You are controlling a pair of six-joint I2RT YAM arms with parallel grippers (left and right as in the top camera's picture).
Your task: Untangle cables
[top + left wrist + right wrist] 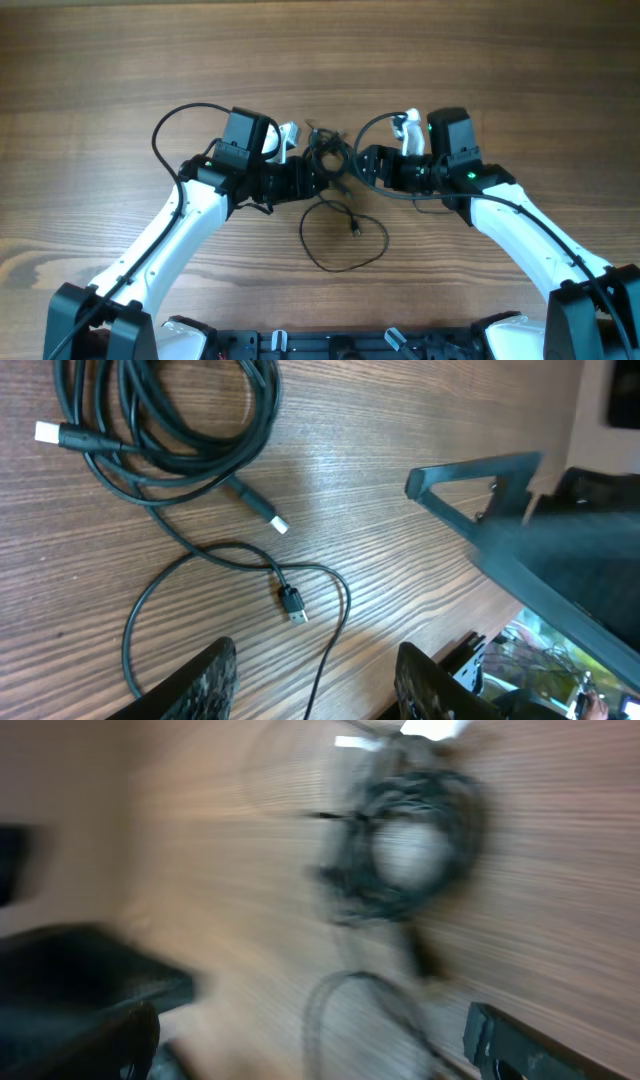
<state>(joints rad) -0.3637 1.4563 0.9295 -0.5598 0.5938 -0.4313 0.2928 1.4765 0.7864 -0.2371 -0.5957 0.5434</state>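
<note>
Cables (328, 158) are lying bunched on the counter (500, 60) between your arms. Left gripper (315, 660) and right gripper (310, 1035) are both gaping, empty. Be pinching opposite strands, drawing apart slowly.

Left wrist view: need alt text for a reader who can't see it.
Dark cables lie coiled on the wooden table, one thin cable looping out below them to a small plug. The open left gripper hovers over that loop; part of the right arm fills the right edge.
</note>
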